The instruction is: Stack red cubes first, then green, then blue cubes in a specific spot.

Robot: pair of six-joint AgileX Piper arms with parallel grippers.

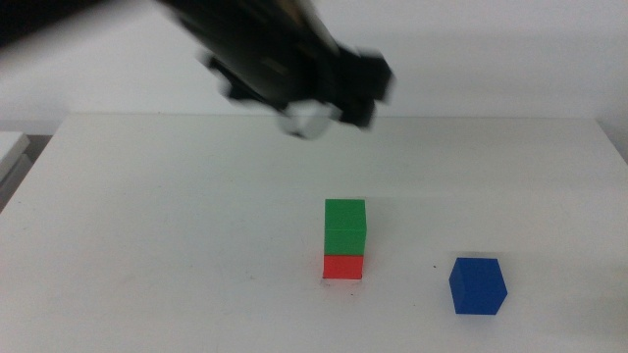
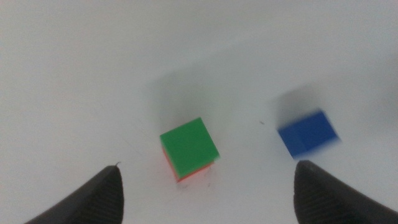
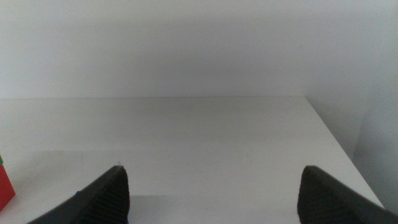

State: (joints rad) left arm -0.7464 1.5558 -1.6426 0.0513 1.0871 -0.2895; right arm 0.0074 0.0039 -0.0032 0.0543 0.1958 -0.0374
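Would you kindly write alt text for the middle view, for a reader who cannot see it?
A green cube sits stacked on a red cube on a white table, with a blue cube apart to their right. The left end effector, blurred, hangs above and behind the stack.

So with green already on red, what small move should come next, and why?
Probably the open left gripper, now empty above the stack, should draw back to the left, leaving the blue cube to the right gripper. The green cube sits on the red cube, while blue lies alone on the table. The right gripper waits aside.
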